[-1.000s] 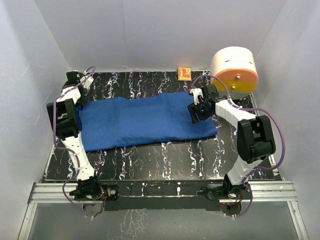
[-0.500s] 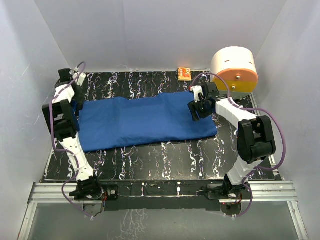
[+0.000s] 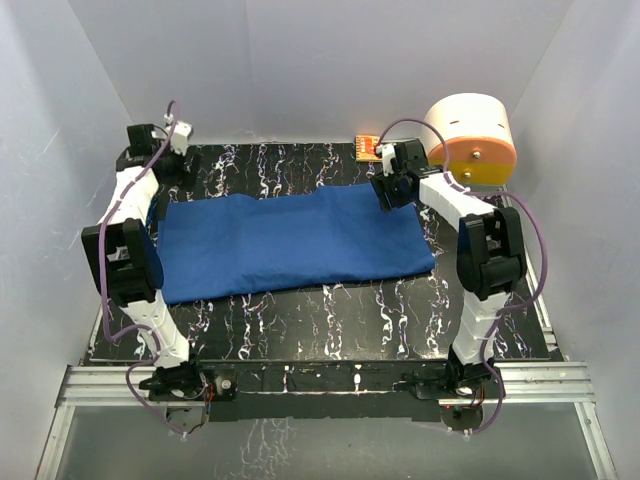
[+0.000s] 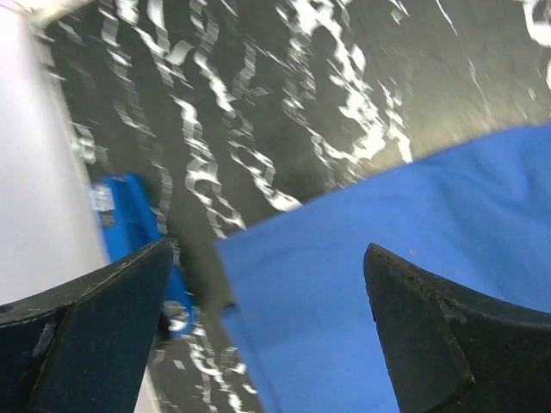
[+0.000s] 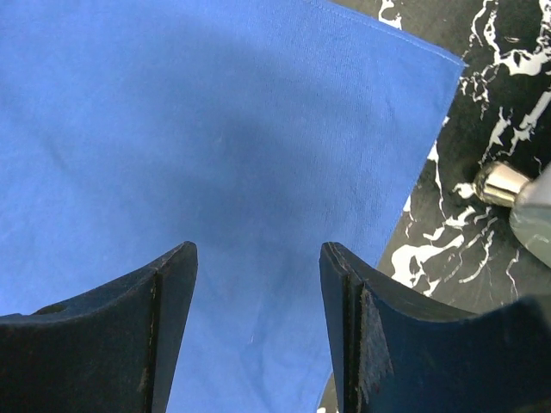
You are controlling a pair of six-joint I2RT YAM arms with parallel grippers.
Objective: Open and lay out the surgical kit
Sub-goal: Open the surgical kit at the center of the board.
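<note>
We see the royal-blue cloth wrap (image 3: 295,243) lying across the middle of the black, white-veined tabletop (image 3: 330,315); the left claw (image 4: 267,275) hangs wide open and empty over the cloth's upper-left corner; the right claw (image 5: 256,267) gapes, gripping nothing, above its upper-right corner; a small orange box (image 3: 369,147) sits at the tabletop's upper edge, its print too small to read, left of a cream-and-orange cylinder (image 3: 468,140).
</note>
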